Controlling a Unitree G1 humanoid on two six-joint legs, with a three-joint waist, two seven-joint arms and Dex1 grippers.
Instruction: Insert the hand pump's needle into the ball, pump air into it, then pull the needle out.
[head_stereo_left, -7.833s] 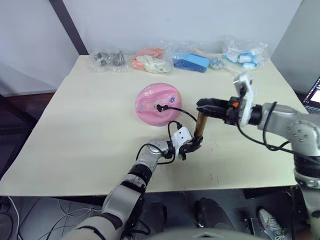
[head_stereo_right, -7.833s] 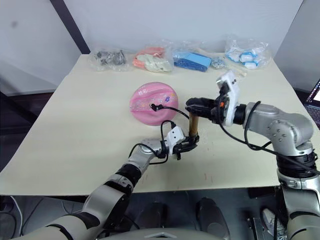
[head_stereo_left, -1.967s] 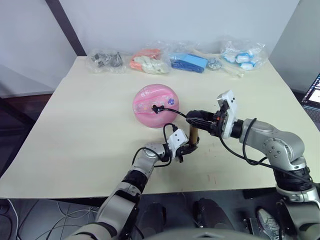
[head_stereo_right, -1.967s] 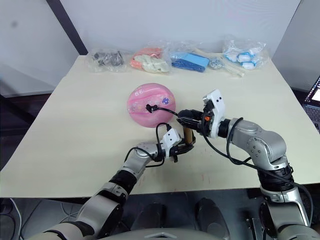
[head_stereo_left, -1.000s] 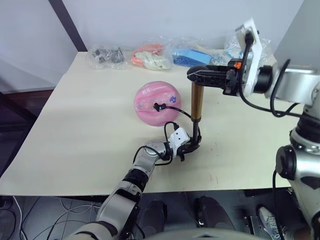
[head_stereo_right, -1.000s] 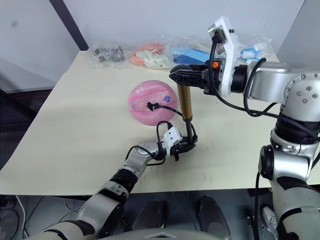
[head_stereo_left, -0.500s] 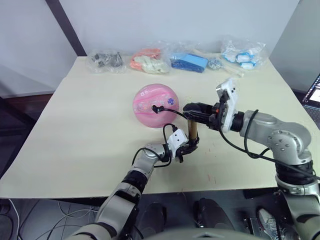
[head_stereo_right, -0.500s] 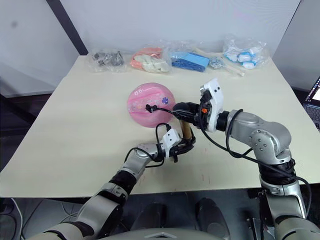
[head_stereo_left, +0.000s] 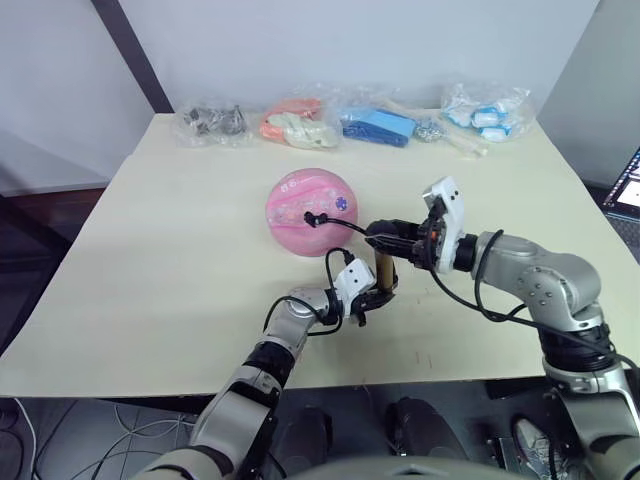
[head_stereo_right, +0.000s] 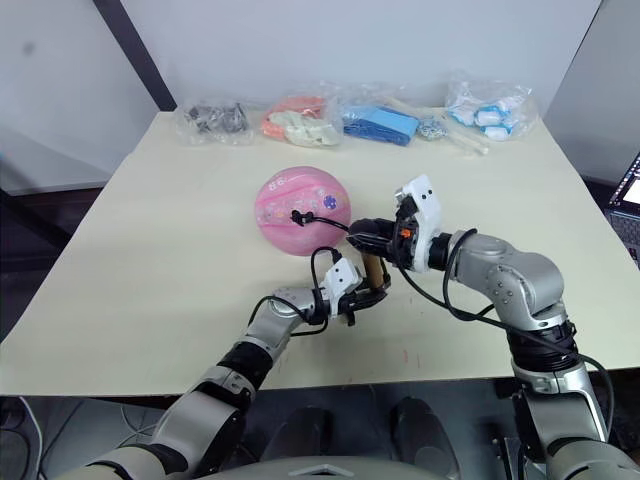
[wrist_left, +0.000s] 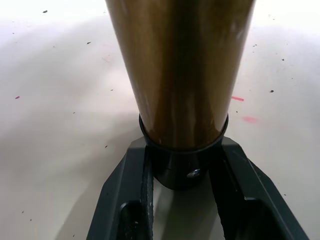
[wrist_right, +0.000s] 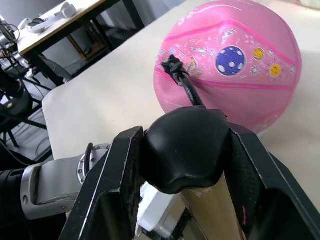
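Left claw is clamping the pump's base upright on the table. Right claw is gripping its handle. Hose is running into the ball.

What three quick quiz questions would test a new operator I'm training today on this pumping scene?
1. True or false: the hose end is plugged into the pink ball.
2. Which claw clamps the base of the pump? A) left B) right C) neither
3. Fill in: the right claw grips the pump's black ______.

Key:
1. True; the black hose runs from the pump to the ball's valve.
2. A; the left claw closes on the black bottom cap, holding the pump upright on the table.
3. handle
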